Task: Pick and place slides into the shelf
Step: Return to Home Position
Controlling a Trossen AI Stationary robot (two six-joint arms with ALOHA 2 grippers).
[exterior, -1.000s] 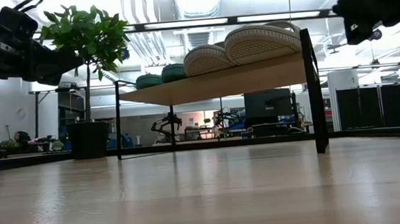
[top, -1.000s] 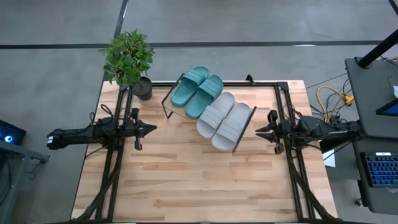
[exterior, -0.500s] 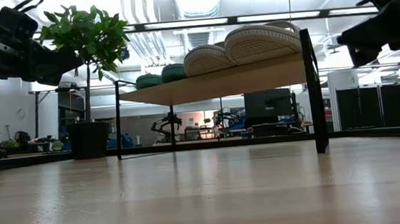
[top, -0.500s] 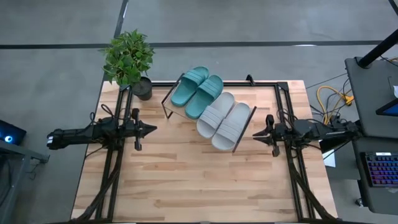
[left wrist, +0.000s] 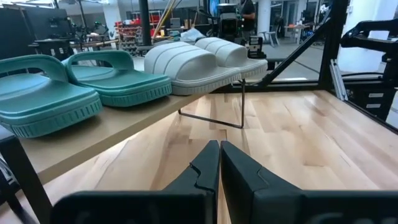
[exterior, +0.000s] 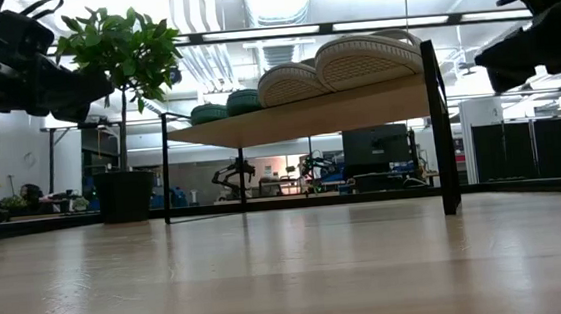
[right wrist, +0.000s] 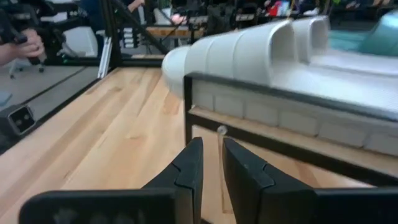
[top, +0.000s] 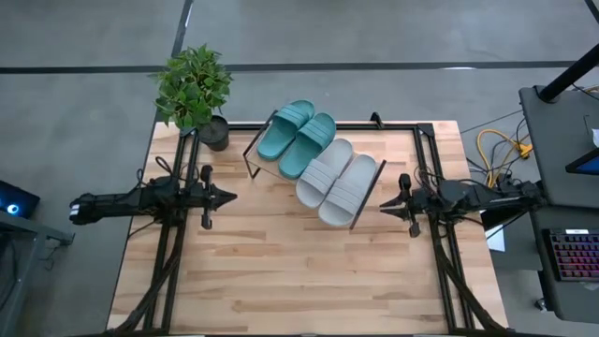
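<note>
Fingers of the left gripper [top: 227, 196] are pressed together on nothing. Those of the right gripper [top: 384, 205] are slightly open and empty. Each hovers over the surface [top: 299, 271] at its own side of the shelf [exterior: 297, 116] — there the teal slides [top: 298, 139] and grey slides [top: 338, 182] lie in a row.

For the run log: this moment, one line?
green slides, grey slides: on shelf | left gripper: empty, left of shelf | right gripper: empty, right of shelf
</note>
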